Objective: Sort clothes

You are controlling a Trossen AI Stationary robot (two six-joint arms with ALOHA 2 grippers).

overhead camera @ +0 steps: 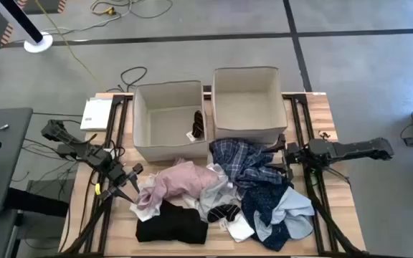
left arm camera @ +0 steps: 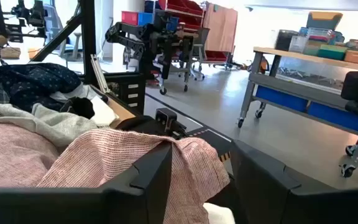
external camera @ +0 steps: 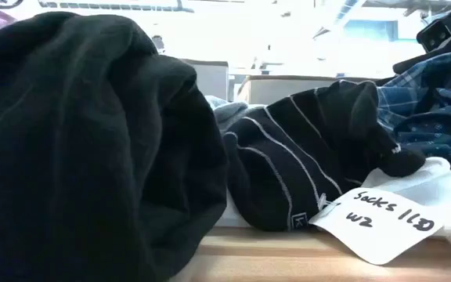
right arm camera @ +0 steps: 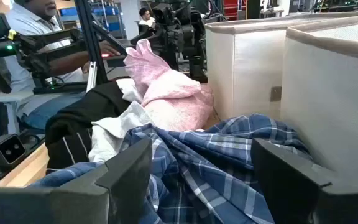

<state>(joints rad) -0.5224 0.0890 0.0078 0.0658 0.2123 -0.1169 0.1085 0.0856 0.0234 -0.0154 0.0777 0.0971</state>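
Observation:
The clothes lie in a heap across the near half of the table. Among them are a pink garment (overhead camera: 181, 178), a blue plaid one (overhead camera: 239, 159), a black one (overhead camera: 171, 226), a navy dotted one (overhead camera: 267, 201), a light blue one (overhead camera: 292, 218) and black striped socks (external camera: 304, 149) with a paper tag (external camera: 382, 219). My left gripper (overhead camera: 129, 180) is at the heap's left edge, part open around the pink garment (left arm camera: 104, 162). At the heap's right side, my right gripper (overhead camera: 277, 149) stands open, with plaid cloth (right arm camera: 216, 155) between its fingers. My left gripper has a bunch of the pink garment's left edge (left arm camera: 194, 158) between its two fingers; the cloth drapes over one finger (left arm camera: 157, 168). The fingers come in roughly level from the table's left. The rest of the garment lies slack on the heap. My right gripper reaches level from the table's right into the plaid garment. A ridge of the cloth (right arm camera: 204, 168) fills the gap between its open fingers. The garment rests on the heap.
Two beige fabric boxes (overhead camera: 167, 89) (overhead camera: 246, 72) stand side by side at the far edge; a dark striped item (overhead camera: 199, 125) lies in the left one. A white pad (overhead camera: 97, 112) sits at the far left corner. A person (right arm camera: 42, 37) sits beyond the table's left side.

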